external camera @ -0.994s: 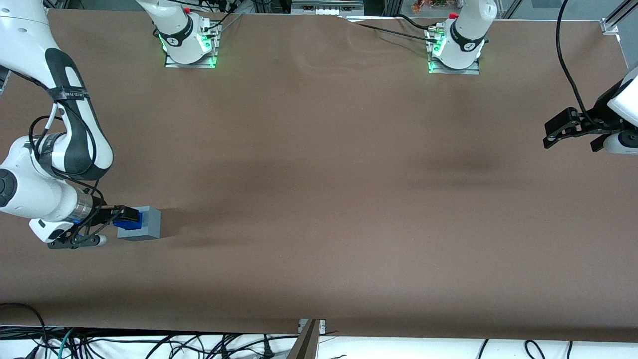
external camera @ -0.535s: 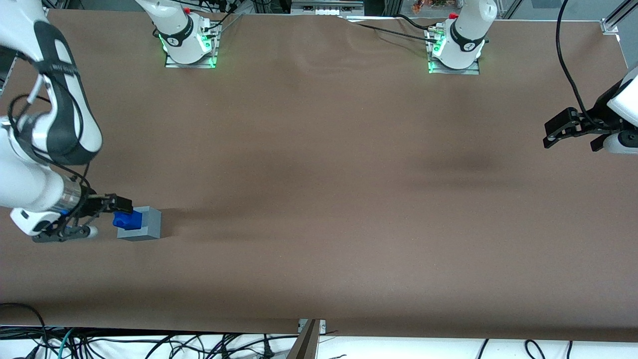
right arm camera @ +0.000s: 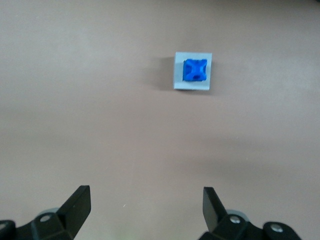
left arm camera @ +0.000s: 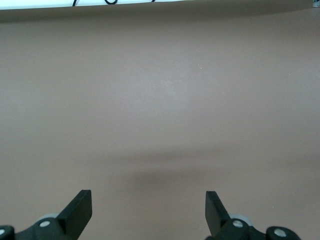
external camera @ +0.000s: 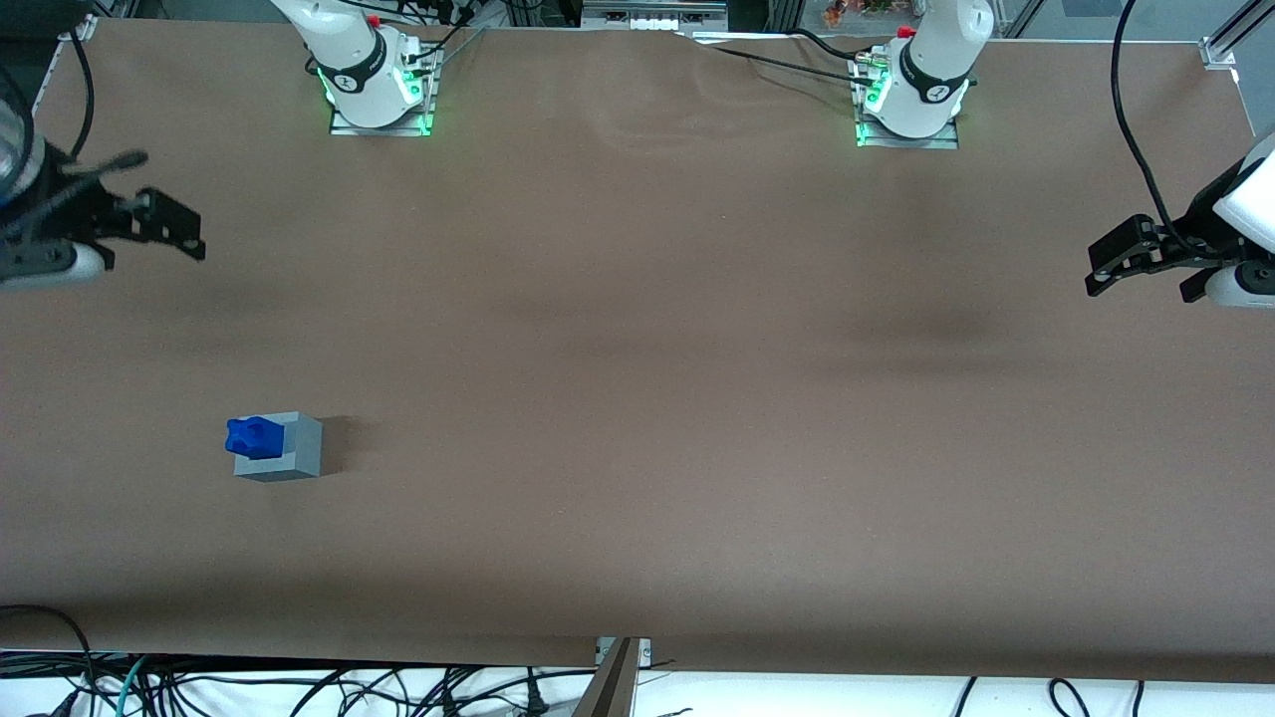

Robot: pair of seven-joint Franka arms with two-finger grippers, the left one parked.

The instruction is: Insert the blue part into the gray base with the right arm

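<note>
- The gripper [right arm camera: 145, 204] has its jaws spread wide apart with nothing between them; only brown table covering [right arm camera: 100, 135] shows in the gap.
- In the front view the gripper [external camera: 177, 231] hangs high above the table at the working arm's end, well apart from the task pieces and nearer to the front camera than they are.
- The right arm [external camera: 30, 214] shows only as its wrist section at the picture's edge, blurred.
- The blue part [external camera: 254, 437] sits upright in the recess of the gray base [external camera: 295, 453], its lobed top standing above the cube's top face.
- From the wrist camera the blue part [right arm camera: 195, 70] sits within the gray base [right arm camera: 179, 75], a gray rim showing all round it.
- The base rests flat on the table covering [external camera: 637, 398], casting a short shadow beside it.
</note>
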